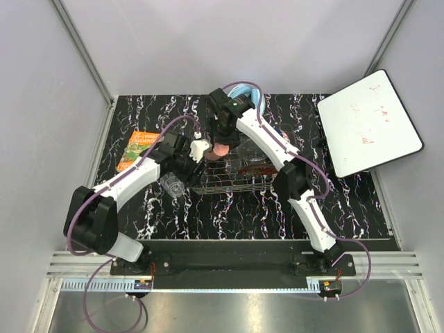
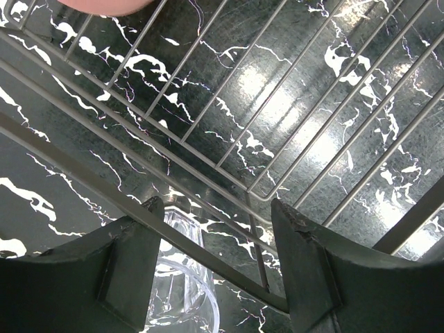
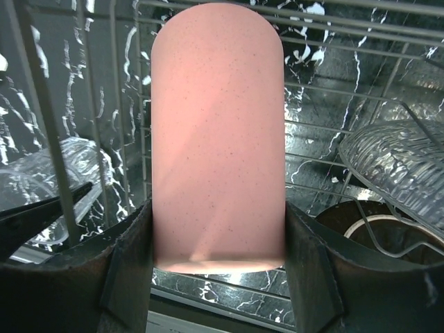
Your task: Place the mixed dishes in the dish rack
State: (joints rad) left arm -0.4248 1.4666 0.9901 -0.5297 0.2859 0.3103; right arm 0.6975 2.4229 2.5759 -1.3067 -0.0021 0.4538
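Pink plastic cup (image 3: 217,139) fills our right wrist view, pinched at its near end between the fingers of the right gripper (image 3: 217,215), with its far end pointing down into the dish rack (image 1: 232,187). From above we see it hanging over the rack's far left part. We cannot tell whether it touches the wires yet.

Inside the rack, toward its right side, a clear glass plate (image 3: 395,159) leans on the wires with a dark round dish below it whose kind we cannot make out. The clear glass tumbler (image 2: 177,291) lies on the black marbled table (image 1: 347,208) just outside the rack's left wall. The left gripper (image 2: 215,205) hovers over that wall with its jaws spread and nothing between them but the rack's rim.

We judge the step in hand to be setting the cup into the rack. The next move calls for lowering it until the floor wires carry it, keeping it away from the glass plate, and only then opening the fingers. The tumbler looks like our left arm's next pick.
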